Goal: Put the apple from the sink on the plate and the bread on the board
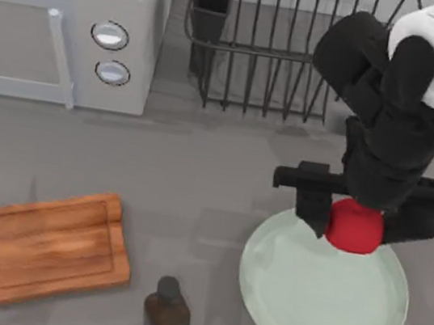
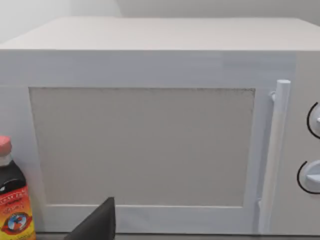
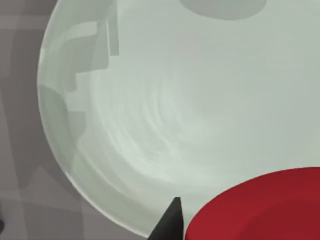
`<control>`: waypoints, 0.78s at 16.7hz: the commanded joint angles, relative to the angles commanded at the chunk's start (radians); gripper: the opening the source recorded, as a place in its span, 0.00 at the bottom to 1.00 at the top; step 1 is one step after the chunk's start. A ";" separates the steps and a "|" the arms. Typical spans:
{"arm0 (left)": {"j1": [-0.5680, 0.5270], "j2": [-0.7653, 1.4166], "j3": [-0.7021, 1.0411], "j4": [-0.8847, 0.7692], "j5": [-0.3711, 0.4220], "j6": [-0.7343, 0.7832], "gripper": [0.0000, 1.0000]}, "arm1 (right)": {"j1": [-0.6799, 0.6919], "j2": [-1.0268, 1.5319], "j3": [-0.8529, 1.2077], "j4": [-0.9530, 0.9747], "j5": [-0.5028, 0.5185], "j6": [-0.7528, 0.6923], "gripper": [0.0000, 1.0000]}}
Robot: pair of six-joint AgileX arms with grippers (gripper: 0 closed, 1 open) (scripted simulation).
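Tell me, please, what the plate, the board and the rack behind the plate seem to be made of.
The plate looks like glazed ceramic, perhaps glass: pale mint, glossy, with soft reflections in the right wrist view. The board looks like wood, matte to lightly oiled: brown grain streaks, a groove near its edge. The rack looks like dark coated metal wire: thin black bars. The right gripper holds the apple over the plate.

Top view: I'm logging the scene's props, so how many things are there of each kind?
Fruit: 1, the apple, held in the right hand above the plate's far edge
Tableware: 2, the plate and the board
Bottles: 1, the dark bottle
Appliances: 1, the microwave
Racks: 1, the dish rack
Total: 6
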 joint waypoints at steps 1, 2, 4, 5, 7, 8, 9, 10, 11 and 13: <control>0.000 0.000 0.000 0.000 0.000 0.000 1.00 | 0.000 0.000 0.000 0.000 0.000 0.000 0.23; 0.000 0.000 0.000 0.000 0.000 0.000 1.00 | 0.000 0.000 0.000 0.000 0.000 0.000 0.30; 0.000 0.000 0.000 0.000 0.000 0.000 1.00 | 0.000 0.000 0.000 0.000 0.000 0.000 0.45; 0.000 0.000 0.000 0.000 0.000 0.000 1.00 | 0.000 0.000 0.000 0.000 0.000 0.000 0.53; 0.000 0.000 0.000 0.000 0.000 0.000 1.00 | 0.000 0.000 0.000 0.000 0.000 0.000 0.68; 0.000 0.000 0.000 0.000 0.000 0.000 1.00 | 0.000 0.000 0.000 0.000 0.000 0.000 0.75; 0.000 0.000 0.000 0.000 0.000 0.000 1.00 | 0.000 0.000 0.000 0.000 0.000 0.000 0.83; 0.000 0.000 0.000 0.000 0.000 0.000 1.00 | 0.000 0.000 0.000 0.000 0.000 0.000 0.90; 0.000 0.000 0.000 0.000 0.000 0.000 1.00 | 0.000 0.000 0.000 0.000 0.000 0.000 0.98; 0.000 0.000 0.000 0.000 0.000 0.000 1.00 | 0.000 0.000 0.000 0.000 0.000 0.000 1.00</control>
